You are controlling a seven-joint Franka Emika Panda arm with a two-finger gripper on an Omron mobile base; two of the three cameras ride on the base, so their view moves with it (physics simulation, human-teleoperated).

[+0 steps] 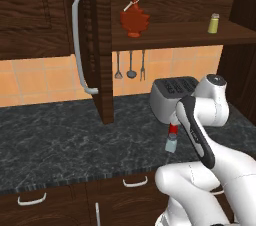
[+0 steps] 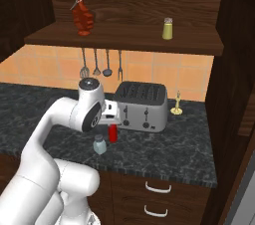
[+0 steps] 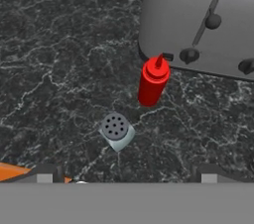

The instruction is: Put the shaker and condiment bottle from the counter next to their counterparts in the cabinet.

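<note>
In the middle of the hand view, the shaker (image 3: 117,131) stands upright on the dark marbled surface (image 3: 59,69), its perforated grey cap facing the camera. Just above and to the right of it in that frame stands the condiment bottle (image 3: 153,82), close beside the shaker but apart from it, with the silver toaster (image 3: 198,20) right behind it at the upper right. The jaws stand wide, their two dark tips at the bottom edge of the frame, above the surface and holding nothing.

In the right base view, the shaker (image 2: 99,144) and the condiment bottle (image 2: 113,133) sit at centre, in front of the toaster's left end and below the robot's wrist. Higher up, on the shelf of the open cabinet (image 2: 124,40), the maple-leaf syrup bottle (image 2: 82,15) stands at upper left and the yellow-green shaker (image 2: 168,29) well apart to its right.
</note>
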